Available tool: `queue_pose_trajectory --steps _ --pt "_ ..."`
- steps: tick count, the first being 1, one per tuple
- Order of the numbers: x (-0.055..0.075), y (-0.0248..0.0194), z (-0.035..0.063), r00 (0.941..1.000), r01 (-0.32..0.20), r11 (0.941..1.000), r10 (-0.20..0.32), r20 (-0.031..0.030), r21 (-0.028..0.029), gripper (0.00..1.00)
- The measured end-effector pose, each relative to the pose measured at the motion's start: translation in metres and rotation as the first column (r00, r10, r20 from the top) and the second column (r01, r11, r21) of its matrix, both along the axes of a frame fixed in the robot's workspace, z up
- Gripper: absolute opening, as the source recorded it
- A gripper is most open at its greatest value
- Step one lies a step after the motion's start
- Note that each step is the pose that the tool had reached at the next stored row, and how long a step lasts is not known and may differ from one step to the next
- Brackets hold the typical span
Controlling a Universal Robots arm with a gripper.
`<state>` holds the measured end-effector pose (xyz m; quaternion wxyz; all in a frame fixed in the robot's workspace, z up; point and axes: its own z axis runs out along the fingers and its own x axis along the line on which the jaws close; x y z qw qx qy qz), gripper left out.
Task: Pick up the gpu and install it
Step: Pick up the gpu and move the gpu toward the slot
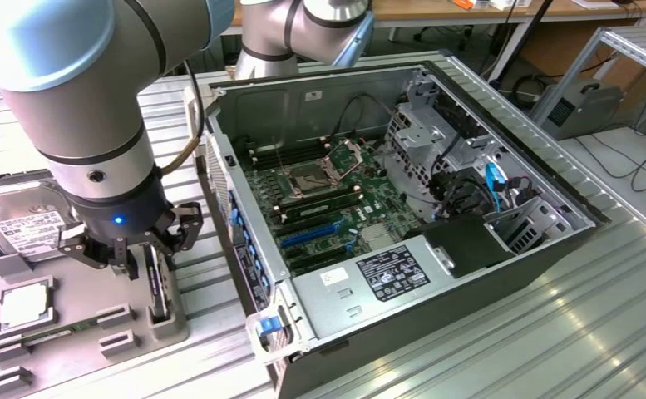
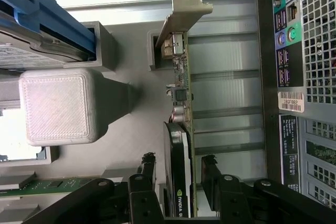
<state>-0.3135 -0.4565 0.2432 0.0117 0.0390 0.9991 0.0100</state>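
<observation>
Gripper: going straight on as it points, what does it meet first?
The thin dark expansion card with silver bracket, standing on edge; the open black gripper straddles it, fingers probably passing either side.

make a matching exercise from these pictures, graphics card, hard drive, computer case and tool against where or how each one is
1 graphics card
2 hard drive
3 computer case
4 tool

a lying on its side, insides showing
b open, one finger on each side of the card
c lying flat, white label up
d standing on edge in a grey holder

Pairs: 1-d, 2-c, 3-a, 4-b
</observation>
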Motion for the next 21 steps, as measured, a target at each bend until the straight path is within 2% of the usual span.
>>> queue_pose_trajectory --steps 4,5,14,15,17,21 --pt "0.0 0.0 0.0 1.0 0.0 1.0 0.0 0.0001 0.0001 0.47" --pt "0.0 0.0 0.0 1.0 0.0 1.0 0.0 0.0001 0.0001 0.4" --pt "0.0012 -0.0001 0.0 1.0 0.0 1.0 0.0 0.0 0.0 0.4" --pt "0.0012 -0.0001 0.0 1.0 0.0 1.0 0.0 -0.0001 0.0 0.38" --pt "0.0012 -0.0001 0.0 1.0 0.0 1.0 0.0 -0.0001 0.0 0.27" --pt "0.0012 -0.0001 0.0 1.0 0.0 1.0 0.0 -0.0001 0.0 0.27"
